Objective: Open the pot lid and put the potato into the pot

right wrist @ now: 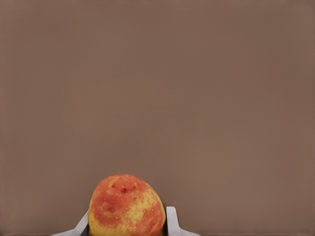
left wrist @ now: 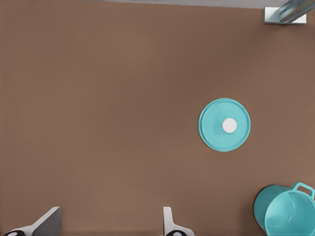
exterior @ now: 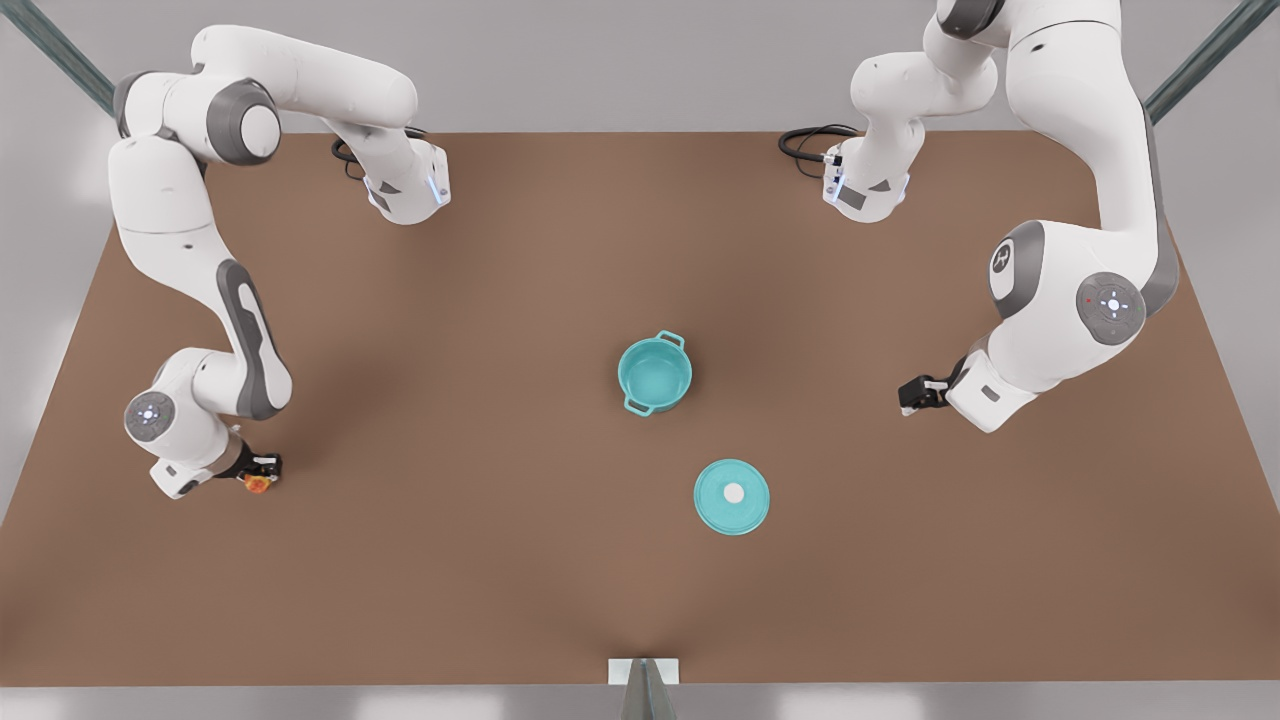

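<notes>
Right gripper [exterior: 262, 474]: being closed around the potato [exterior: 258, 484], seen at the front view's left, low over the table [exterior: 500, 560]; fingers [right wrist: 171, 221] being pressed against the potato's sides in the right wrist view.
Left gripper [exterior: 912, 395]: being held empty at the front view's right, fingers [left wrist: 168, 222] spread apart; arm is waiting.
Potato: being gripped, well apart from the pot [exterior: 655, 375]; whether it is being lifted off the table cannot be told.
Pot: being left uncovered near table centre, upright, teal interior showing.
Pot lid [exterior: 732, 496]: being rested flat on the table, knob up, near the pot but apart from it.
Step judged: lid part done; potato is being picked for carrying to the pot.
Risk 1: potato being pinched low by the fingertips, so it could be slipped or rolled out during a long carry.
Risk 2: pot opening is small, so an off-centre release could be bounced off the rim or a loop handle.
Risk 3: pot could be knocked or tipped if the approach is being made too low.
</notes>
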You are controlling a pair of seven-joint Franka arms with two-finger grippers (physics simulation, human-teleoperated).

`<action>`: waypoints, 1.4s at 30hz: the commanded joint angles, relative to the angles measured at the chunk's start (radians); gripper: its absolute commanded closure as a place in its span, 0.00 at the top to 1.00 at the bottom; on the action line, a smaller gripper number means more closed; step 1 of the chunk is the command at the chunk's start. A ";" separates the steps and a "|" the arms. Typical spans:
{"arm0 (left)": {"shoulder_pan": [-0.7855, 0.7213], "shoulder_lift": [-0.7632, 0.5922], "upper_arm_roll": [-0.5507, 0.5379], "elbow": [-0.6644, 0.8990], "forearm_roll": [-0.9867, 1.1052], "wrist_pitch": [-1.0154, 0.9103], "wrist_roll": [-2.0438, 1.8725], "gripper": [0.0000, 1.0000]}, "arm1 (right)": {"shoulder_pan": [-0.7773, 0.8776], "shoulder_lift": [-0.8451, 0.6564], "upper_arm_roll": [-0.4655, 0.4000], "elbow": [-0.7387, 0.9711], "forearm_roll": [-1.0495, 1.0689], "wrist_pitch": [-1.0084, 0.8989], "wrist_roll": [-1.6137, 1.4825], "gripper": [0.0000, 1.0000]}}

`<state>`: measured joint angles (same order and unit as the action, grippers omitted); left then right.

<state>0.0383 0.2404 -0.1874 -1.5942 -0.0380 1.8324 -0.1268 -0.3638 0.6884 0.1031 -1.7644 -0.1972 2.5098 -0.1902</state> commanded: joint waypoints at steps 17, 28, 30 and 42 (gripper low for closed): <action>0.018 -0.030 0.005 -0.010 0.023 -0.005 0.153 1.00 | 0.434 -0.211 0.044 0.077 0.148 -0.439 0.747 0.57; 0.018 -0.024 0.005 -0.010 0.026 -0.004 0.154 1.00 | 0.807 -0.167 0.046 0.166 0.265 -0.506 1.130 0.57; 0.018 -0.024 0.003 -0.010 0.026 -0.004 0.154 1.00 | 0.850 -0.159 0.046 0.166 0.269 -0.506 1.153 0.57; 0.018 -0.026 0.003 -0.009 0.026 -0.004 0.154 1.00 | 1.034 0.080 0.046 0.422 0.314 -0.493 1.293 0.57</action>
<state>0.0567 0.2160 -0.1836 -1.6035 -0.0131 1.8287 0.0078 0.6621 0.7573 0.1489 -1.3715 0.1153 2.0187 0.7412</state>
